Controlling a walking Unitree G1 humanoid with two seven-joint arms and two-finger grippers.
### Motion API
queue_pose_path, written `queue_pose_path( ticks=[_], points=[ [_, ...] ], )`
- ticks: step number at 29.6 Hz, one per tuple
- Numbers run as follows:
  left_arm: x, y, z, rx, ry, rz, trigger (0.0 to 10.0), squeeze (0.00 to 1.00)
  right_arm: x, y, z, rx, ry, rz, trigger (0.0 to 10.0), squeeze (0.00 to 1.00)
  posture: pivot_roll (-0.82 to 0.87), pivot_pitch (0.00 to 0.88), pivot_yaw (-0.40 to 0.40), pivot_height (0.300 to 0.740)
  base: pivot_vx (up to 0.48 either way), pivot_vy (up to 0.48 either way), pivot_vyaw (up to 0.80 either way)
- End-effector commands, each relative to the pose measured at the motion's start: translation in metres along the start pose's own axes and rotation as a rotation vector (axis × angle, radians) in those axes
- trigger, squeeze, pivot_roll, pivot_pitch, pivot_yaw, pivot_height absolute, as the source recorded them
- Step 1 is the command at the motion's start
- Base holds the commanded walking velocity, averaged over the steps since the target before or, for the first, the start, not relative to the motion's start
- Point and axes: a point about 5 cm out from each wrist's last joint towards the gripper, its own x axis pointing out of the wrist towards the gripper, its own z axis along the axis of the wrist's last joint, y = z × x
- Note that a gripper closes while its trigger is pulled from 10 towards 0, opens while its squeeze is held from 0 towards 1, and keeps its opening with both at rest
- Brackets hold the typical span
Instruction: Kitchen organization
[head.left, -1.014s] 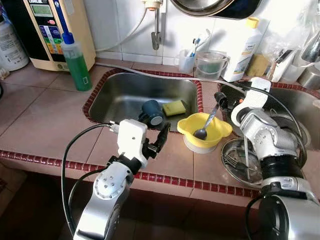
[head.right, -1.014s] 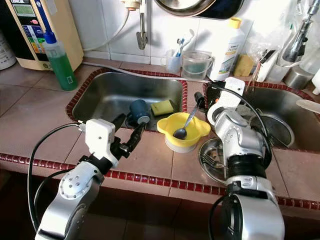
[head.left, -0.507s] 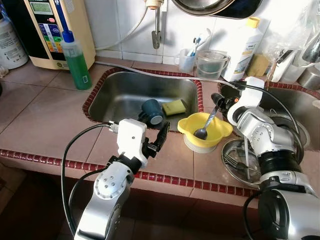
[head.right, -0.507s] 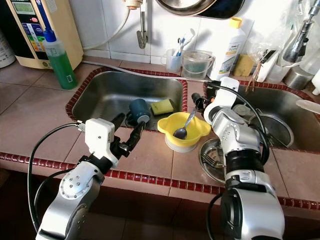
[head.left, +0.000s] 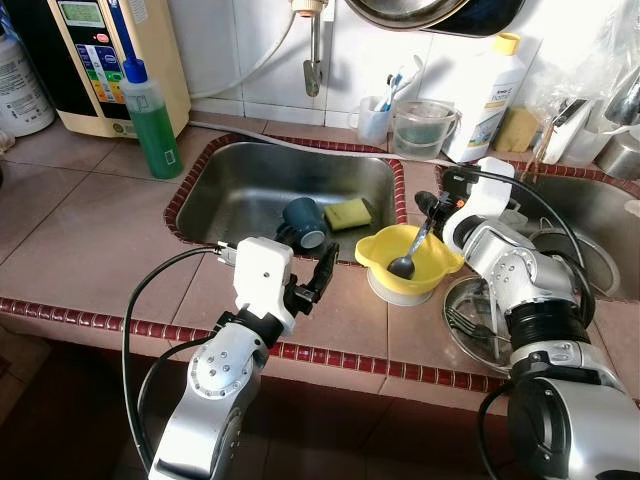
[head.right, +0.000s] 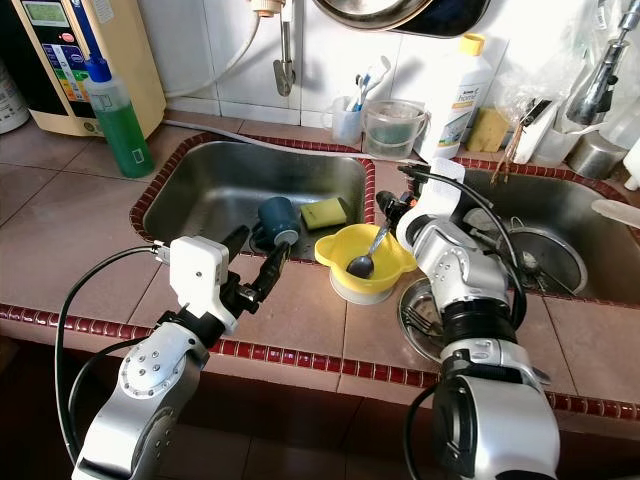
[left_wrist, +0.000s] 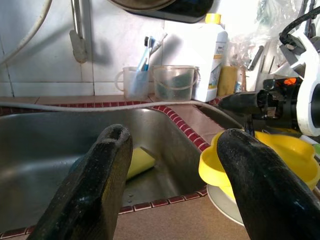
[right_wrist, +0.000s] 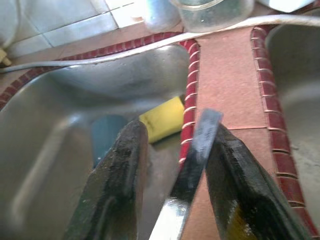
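Two black fingers of the right gripper (right_wrist: 175, 165) are bracketing, not yet pinching, the spoon (head.left: 412, 249) handle in the yellow bowl (head.left: 410, 259), so closing seems next, while the left gripper (head.left: 318, 279) is hovering wide open.

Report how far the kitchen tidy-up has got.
Done: little that shows. The teal mug and yellow sponge lie in the left sink.

In hand: the right gripper has its open fingers on either side of the spoon handle; the spoon's head rests in the yellow bowl.

Left: closing on and lifting the spoon, then the bowl. The left gripper hovers open over the counter.
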Motion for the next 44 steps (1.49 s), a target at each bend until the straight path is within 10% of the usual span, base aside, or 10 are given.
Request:
queue_pose_path(
  ticks=[1,23,24,26,27,28,44],
  points=[
    [0.001,-0.002,0.006,0.006,-0.019,-0.002,10.0,0.00,-0.001,0.002,0.003,0.019,-0.009,0.014,0.0,0.00,-0.12,0.082,-0.024,0.740,0.000,0.000,0.00],
    [0.002,-0.006,0.005,-0.003,-0.021,-0.014,10.0,0.00,-0.013,0.009,0.006,0.039,-0.046,0.051,0.0,0.00,-0.13,0.074,-0.026,0.740,0.000,0.000,0.00],
    [0.002,-0.006,0.005,-0.004,-0.021,-0.014,10.0,0.00,-0.013,0.009,0.008,0.038,-0.063,0.061,0.4,0.00,-0.13,0.075,-0.026,0.740,0.000,0.000,0.00],
    [0.002,-0.006,0.005,-0.004,-0.020,-0.012,10.0,0.00,-0.015,0.010,0.011,0.055,-0.086,0.086,4.5,0.00,-0.12,0.077,-0.025,0.740,0.000,0.000,0.00],
    [0.002,-0.006,0.005,-0.004,-0.020,-0.012,10.0,0.00,-0.015,0.010,0.011,0.055,-0.086,0.086,4.5,0.00,-0.12,0.077,-0.025,0.740,0.000,0.000,0.00],
    [0.002,-0.005,0.005,-0.004,-0.019,-0.011,10.0,0.00,-0.016,0.012,0.017,0.072,-0.127,0.109,10.0,0.00,-0.12,0.077,-0.024,0.740,0.000,0.000,0.00],
    [0.014,0.021,0.015,0.038,-0.059,0.031,10.0,0.00,-0.045,0.034,0.070,0.010,-0.558,0.286,10.0,0.00,-0.11,0.046,-0.023,0.740,0.000,0.000,0.00]
  ],
)
